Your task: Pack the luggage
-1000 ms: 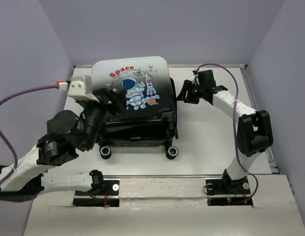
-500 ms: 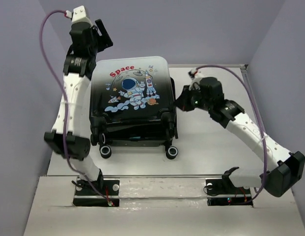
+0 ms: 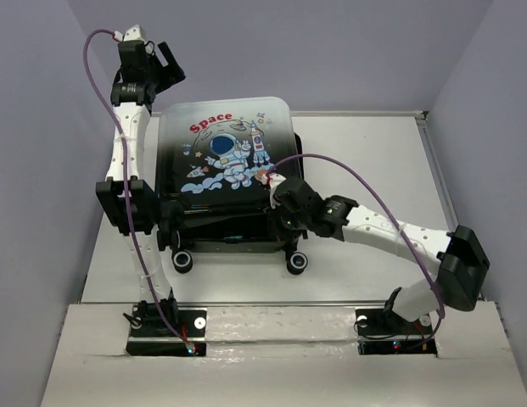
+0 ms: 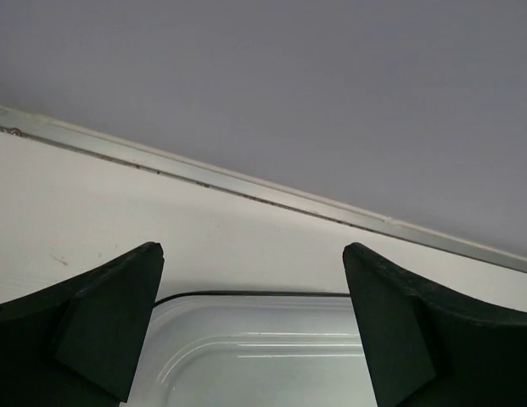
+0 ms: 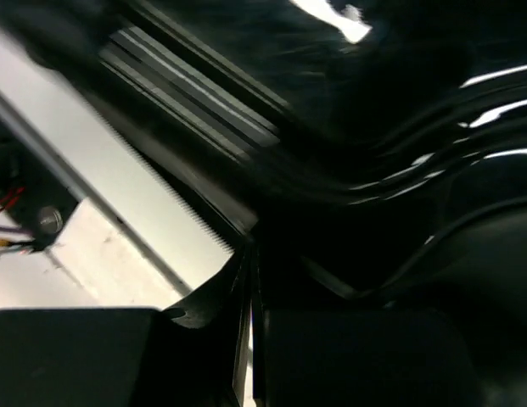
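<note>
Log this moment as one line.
suitcase: lid down | left pincer: open, above its far-left corner | right pincer: shut at its near-right edge

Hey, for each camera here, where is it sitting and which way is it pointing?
Top external: above and behind the robot, looking down at the white-to-black hard-shell astronaut suitcase on the white table; left arm and right arm show.
Left wrist: on the raised open left hand, facing the suitcase's white end and lilac wall; both fingers show.
Right wrist: on the shut right hand, close against the glossy black shell; closed fingers show.
Shared: all three see the suitcase.
</note>
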### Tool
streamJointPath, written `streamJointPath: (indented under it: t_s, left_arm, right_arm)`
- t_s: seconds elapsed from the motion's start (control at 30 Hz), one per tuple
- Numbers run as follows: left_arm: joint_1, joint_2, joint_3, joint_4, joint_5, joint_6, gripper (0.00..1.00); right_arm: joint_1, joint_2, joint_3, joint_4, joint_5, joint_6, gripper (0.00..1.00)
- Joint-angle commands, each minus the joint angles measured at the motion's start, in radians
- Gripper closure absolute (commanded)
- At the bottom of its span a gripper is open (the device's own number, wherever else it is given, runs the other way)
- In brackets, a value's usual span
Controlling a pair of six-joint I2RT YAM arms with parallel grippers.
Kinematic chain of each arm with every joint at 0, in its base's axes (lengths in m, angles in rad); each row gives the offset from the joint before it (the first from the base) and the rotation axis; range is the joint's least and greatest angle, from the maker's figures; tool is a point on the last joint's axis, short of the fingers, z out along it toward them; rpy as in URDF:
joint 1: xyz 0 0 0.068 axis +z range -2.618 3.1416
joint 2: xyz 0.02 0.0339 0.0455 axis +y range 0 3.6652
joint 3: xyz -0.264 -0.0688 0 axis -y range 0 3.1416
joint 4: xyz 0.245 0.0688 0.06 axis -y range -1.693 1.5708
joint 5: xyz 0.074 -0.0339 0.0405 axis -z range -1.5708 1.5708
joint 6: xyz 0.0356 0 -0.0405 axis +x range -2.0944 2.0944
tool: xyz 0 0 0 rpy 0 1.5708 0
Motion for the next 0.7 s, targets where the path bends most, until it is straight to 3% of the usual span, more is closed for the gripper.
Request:
streamJointPath:
  t_s: [0.0,0.3,0.47,0.53,0.57,0.67]
  left_arm:
    - [-0.006,0.036,0.091,0.091,0.036,0.001,0.01]
    - [0.0,0.048,0.079,0.17,0.03,-0.016,0.01]
    - [-0.001,0.056,0.042,0.242,0.041,-0.027,0.01]
    - [0.0,0.071,0.056,0.259,0.047,-0.019,0.01]
    - [-0.003,0.088,0.054,0.26,0.071,-0.015,0.01]
    - [-0.008,0.128,0.015,0.239,0.108,-0.013,0.01]
  right_arm:
    - [-0.118,0.001,-0.035,-0.002,0.238,0.032,0.93]
    - [-0.591,-0.266,-0.265,0.041,0.298,0.078,0.93]
    - [-0.683,-0.313,-0.264,0.067,0.263,0.092,0.93]
    - [-0.683,-0.342,-0.261,0.065,0.217,0.089,0.83]
    - [-0.683,-0.364,-0.259,0.065,0.183,0.081,0.71]
    - [-0.683,-0.369,-0.249,0.044,0.146,0.081,0.61]
